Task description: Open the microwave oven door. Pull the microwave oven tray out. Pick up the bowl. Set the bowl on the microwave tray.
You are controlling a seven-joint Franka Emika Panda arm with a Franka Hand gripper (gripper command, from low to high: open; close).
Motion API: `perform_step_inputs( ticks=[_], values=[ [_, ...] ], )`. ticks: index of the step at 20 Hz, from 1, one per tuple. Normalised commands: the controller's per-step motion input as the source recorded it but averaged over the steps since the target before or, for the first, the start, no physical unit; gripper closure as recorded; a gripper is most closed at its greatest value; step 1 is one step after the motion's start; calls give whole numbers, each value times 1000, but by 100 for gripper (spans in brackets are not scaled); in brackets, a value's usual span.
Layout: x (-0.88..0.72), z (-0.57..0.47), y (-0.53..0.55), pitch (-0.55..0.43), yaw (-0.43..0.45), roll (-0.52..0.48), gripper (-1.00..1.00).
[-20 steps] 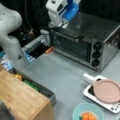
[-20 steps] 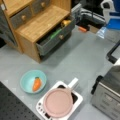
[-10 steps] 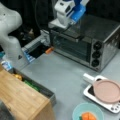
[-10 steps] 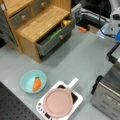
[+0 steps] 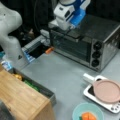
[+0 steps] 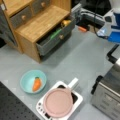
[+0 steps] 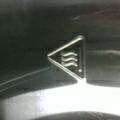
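Gripper (image 5: pixel 68 28) at microwave oven door (image 5: pixel 70 46) top edge, door closed, fingers open, bowl (image 6: pixel 33 81) on desk (image 6: pixel 82 60)

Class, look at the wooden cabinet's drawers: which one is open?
The lower drawer is open: it is pulled out, showing green and yellow items inside. The two small upper drawers with round knobs sit flush and shut.

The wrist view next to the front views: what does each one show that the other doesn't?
Only the wrist view shows a triangular hot-surface symbol embossed on dark metal. Only the front views show the gripper at the closed microwave oven door, the bowl holding a carrot, and a pink pan. Both show the microwave oven.
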Motion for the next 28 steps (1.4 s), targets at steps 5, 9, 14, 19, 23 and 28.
perform_step_inputs(
  ticks=[5,9,14,19,23,28],
  values=[
    [-118,-106,-105,-73,34,18,-100],
    [-137,-169,76,-113,-13,-25,-100],
    [-116,-164,225,-127,-65,-19,-100],
    [-69,-211,138,-132,-77,15,-100],
    [-51,-260,-45,-124,-55,64,-100],
    [-31,-278,-270,-116,52,123,-100]
  ],
)
